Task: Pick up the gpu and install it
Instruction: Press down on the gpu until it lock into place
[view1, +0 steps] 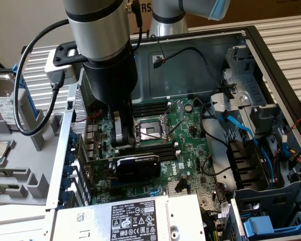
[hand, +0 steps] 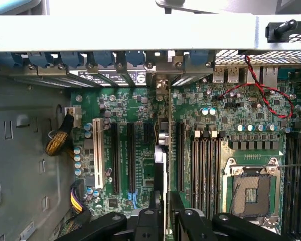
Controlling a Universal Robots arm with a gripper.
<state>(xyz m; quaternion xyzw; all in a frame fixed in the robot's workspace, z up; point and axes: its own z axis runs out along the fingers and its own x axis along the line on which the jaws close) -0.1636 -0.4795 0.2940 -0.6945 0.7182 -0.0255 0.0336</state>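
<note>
Not yet holding the graphics card (hand: 160, 150), the claw (hand: 162, 208) is standing directly over it, its 2 fingers open on either side of the thin board's line in the wrist view. Seen edge-on there, the card is running as a narrow line straight away from the claw toward the row of blue slot latches (hand: 105, 59) at the case's rear wall, so its long axis is lying along the black expansion slots (hand: 131, 158) of the motherboard (hand: 200, 105) and parallel to them. It is sitting upright, board vertical, between the slots on one side and the memory slots (hand: 205, 168) on the other.

In the exterior view the claw (view1: 121, 145) is hanging at 12 o'clock above the card (view1: 135, 164), whose black cooler face is turning toward the camera. The card is sitting low against the motherboard (view1: 190, 125), just below the empty processor socket (view1: 149, 131), its bracket end pointing toward 9 o'clock at the case's rear panel. Whether its bottom edge is fully seated in a slot cannot be told. The power supply (view1: 135, 218) is lying at 6 o'clock from the card, close by.
</note>
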